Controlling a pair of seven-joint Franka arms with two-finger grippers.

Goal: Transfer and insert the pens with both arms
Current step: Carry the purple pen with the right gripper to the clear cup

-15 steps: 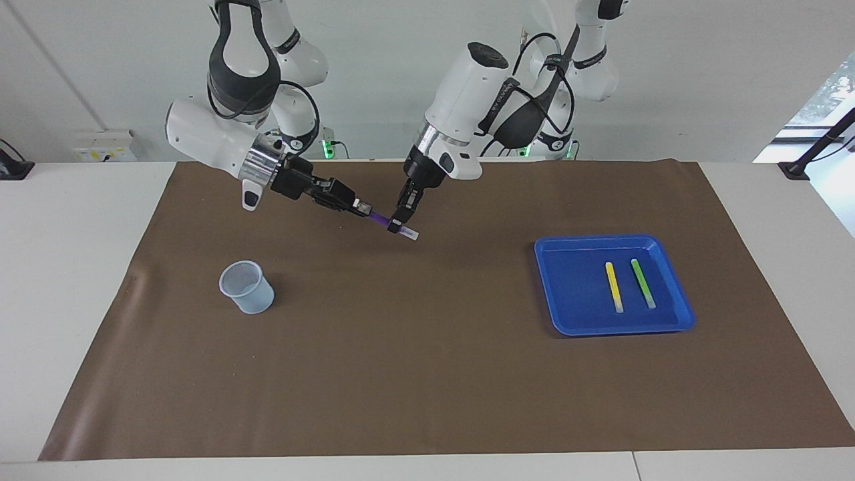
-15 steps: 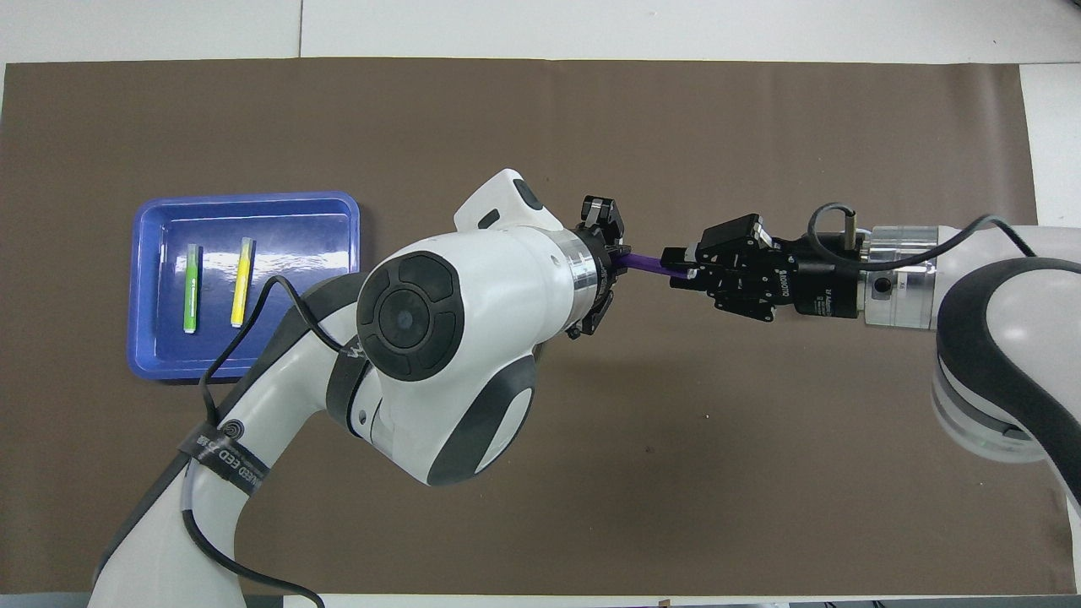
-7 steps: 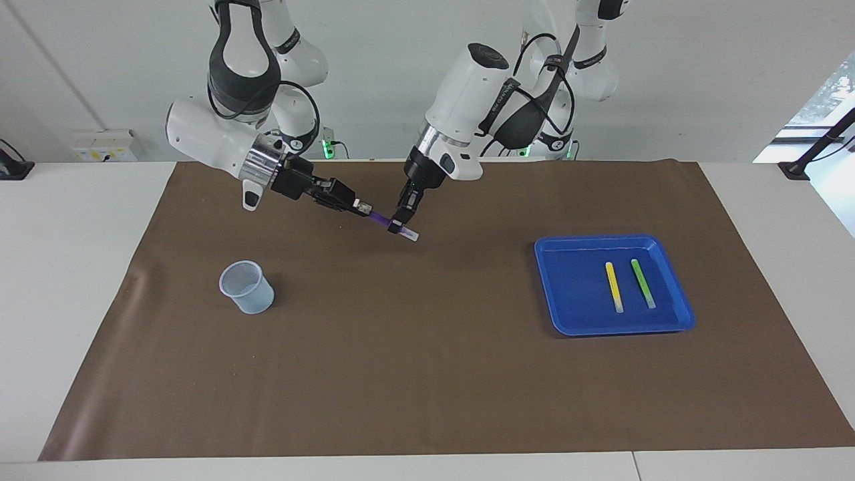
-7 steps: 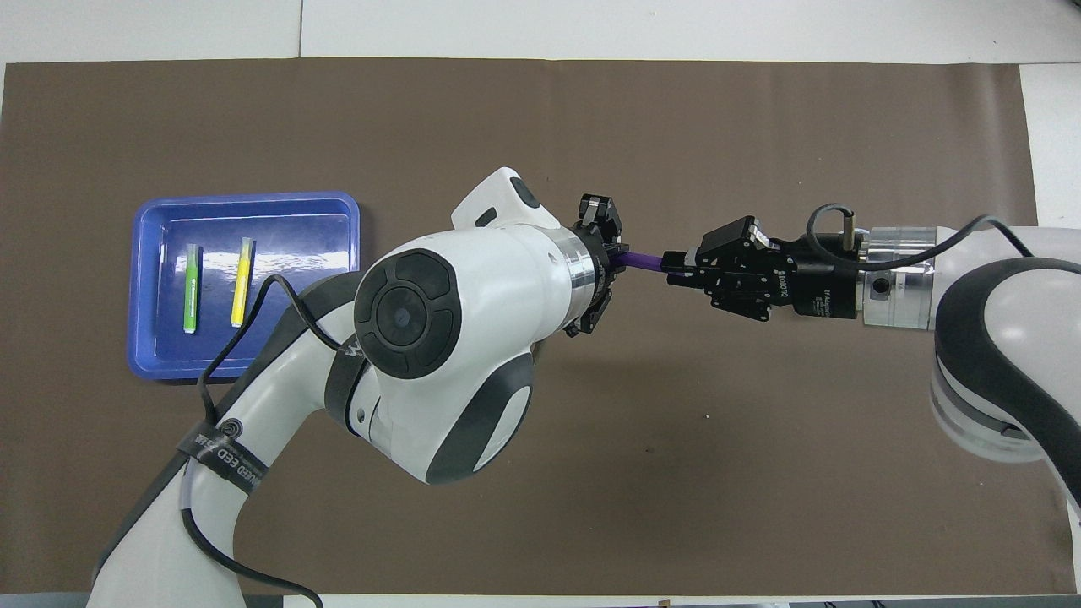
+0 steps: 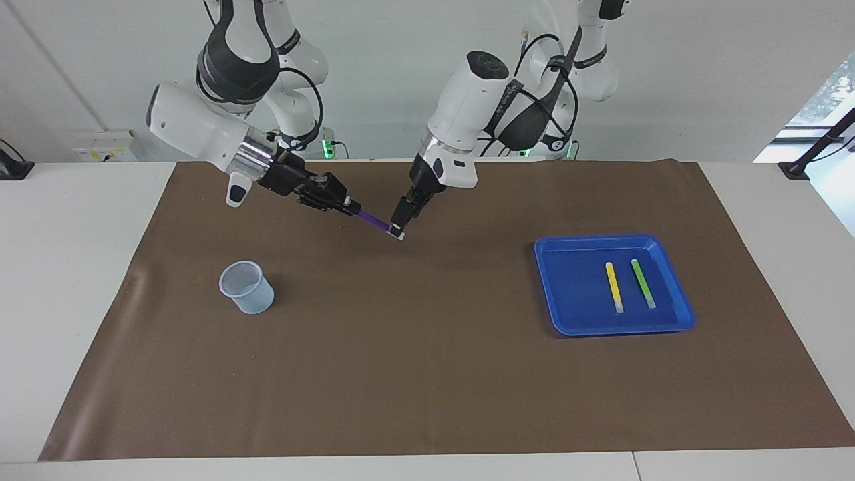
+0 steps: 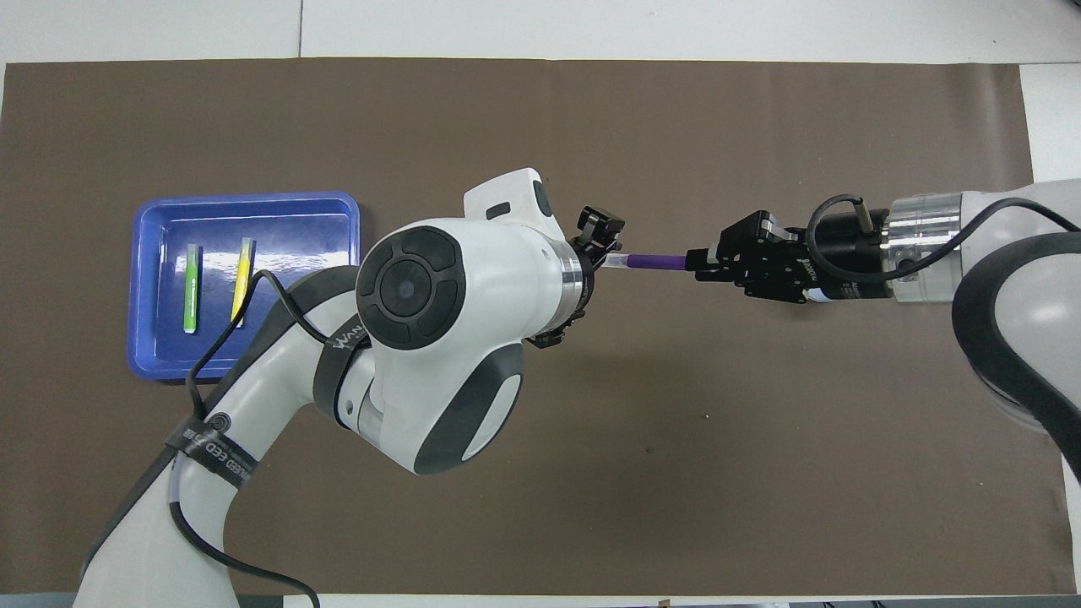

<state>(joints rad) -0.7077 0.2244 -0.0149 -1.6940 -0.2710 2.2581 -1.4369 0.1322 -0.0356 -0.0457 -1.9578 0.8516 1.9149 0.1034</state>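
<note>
Up over the middle of the brown mat (image 5: 427, 374), the right claw (image 5: 353, 209) was clamped on one end of the purple pen (image 5: 374, 221), which hung in the air, slanting down toward its pale cap. The left claw (image 5: 398, 226) stood at that cap end; whether its fingers gripped the cap or stood just off it could not be told. Both arms reached in above the mat's robot-side half, the right one slanting down, the left one pointing steeply down. A clear cup (image 5: 246, 286) stood upright on the mat toward the right arm's end of the table (image 5: 67, 280). Toward the left arm's end sat a blue tray (image 5: 568, 280), with the yellow pen (image 5: 614, 286) and the green pen (image 5: 643, 283) lying side by side in it, apart.
</note>
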